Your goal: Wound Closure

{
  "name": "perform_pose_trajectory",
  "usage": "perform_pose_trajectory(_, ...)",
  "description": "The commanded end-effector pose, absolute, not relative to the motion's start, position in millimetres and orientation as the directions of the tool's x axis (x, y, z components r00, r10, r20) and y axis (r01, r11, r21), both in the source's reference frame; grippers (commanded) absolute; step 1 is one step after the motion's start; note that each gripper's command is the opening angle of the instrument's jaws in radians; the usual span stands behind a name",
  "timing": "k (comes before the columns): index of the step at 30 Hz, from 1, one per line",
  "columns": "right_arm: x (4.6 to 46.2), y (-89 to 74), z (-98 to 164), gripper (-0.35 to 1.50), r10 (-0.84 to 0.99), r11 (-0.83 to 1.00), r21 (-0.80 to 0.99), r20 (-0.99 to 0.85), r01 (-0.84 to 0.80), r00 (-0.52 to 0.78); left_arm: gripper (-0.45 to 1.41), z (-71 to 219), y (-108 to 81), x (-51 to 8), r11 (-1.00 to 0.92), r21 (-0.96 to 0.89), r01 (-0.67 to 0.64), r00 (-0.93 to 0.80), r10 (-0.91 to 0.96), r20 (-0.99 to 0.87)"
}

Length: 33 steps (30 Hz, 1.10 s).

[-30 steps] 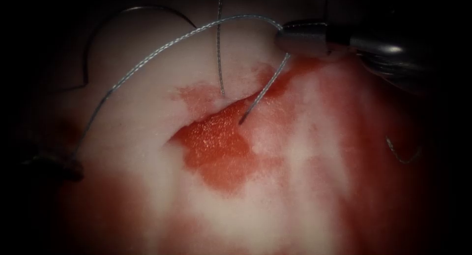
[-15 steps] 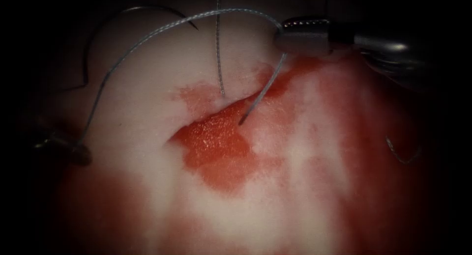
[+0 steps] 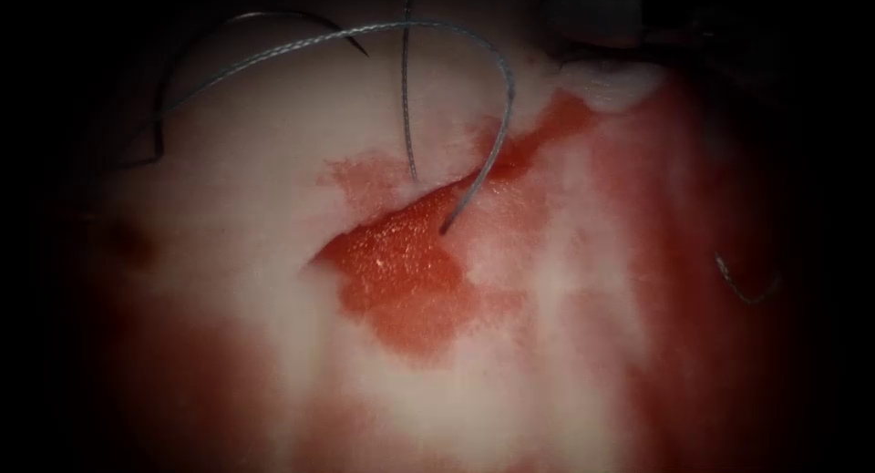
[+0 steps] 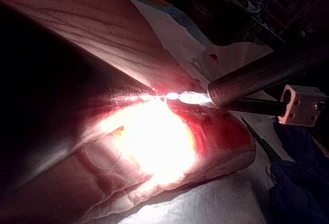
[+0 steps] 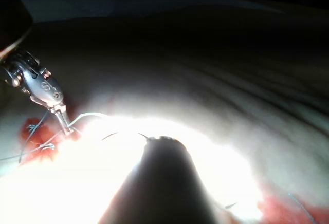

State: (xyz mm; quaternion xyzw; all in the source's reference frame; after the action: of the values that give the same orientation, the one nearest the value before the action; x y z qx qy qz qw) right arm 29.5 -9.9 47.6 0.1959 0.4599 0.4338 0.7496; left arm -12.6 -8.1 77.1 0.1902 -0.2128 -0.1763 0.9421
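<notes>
Holding thread [image 3: 504,99], left tool [image 5: 67,127].

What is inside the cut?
Red fluid fills the cut; the thread dips into it, its buried part hidden. The needle lies free on the tissue, left of the cut. The left tool grips thread. What the right tool holds is unclear.

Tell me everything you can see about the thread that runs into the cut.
The thread looks grey, braided and thin. It rises from the dark left, arches over the pale tissue, bends down and enters the tissue at the right edge of the red cut. A second, straighter strand drops from above, crosses the arch, and meets the tissue at the upper edge of the cut. In the right wrist view the thread appears to reach the left tool.
</notes>
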Motion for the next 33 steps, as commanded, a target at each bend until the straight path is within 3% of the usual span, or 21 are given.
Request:
perform_pose_trajectory(1, 30.7, -8.6, 48.0, -0.35, 0.823, 0.558, 0.695, -0.531, -0.453, 0.201, -0.45, 76.7, -7.0, -13.1, 0.868, 0.425, 0.256, 0.843, -0.416, 0.341)
perform_pose_trajectory(9, 33.5, -10.5, 51.3, -0.35, 0.788, 0.613, 0.724, -0.537, -0.316, 0.3, -0.45, 77.1, -6.1, -14.7, 0.893, 0.401, 0.204, 0.824, -0.378, 0.423)
perform_pose_trajectory(14, 35.7, -12.3, 51.7, -0.35, 0.737, 0.622, 0.779, -0.549, -0.079, 0.393, -0.45, 78.2, -4.3, -15.3, 0.891, 0.398, 0.218, 0.811, -0.392, 0.434)
perform_pose_trajectory(18, 36.7, -13.9, 50.6, -0.35, 0.711, 0.604, 0.794, -0.574, 0.068, 0.406, -0.45, 80.2, -2.5, -16.6, 0.833, 0.406, 0.377, 0.763, -0.528, 0.374)
perform_pose_trajectory(22, 37.4, -14.8, 49.1, -0.35, 0.78, 0.516, 0.84, -0.541, 0.166, 0.314, -0.45, 83.0, -3.6, -18.2, 0.782, 0.404, 0.475, 0.766, -0.594, 0.247)
perform_pose_trajectory(30, 37.8, -13.3, 48.2, -0.35, 0.92, 0.368, 0.899, -0.389, 0.239, 0.046, -0.45, 85.5, -8.0, -21.4, 0.714, 0.517, 0.471, 0.776, -0.615, 0.141)
perform_pose_trajectory(33, 38.0, -13.0, 48.3, -0.35, 0.926, 0.374, 0.906, -0.376, 0.197, -0.028, -0.45, 85.0, -9.3, -22.6, 0.697, 0.566, 0.44, 0.787, -0.603, 0.131)
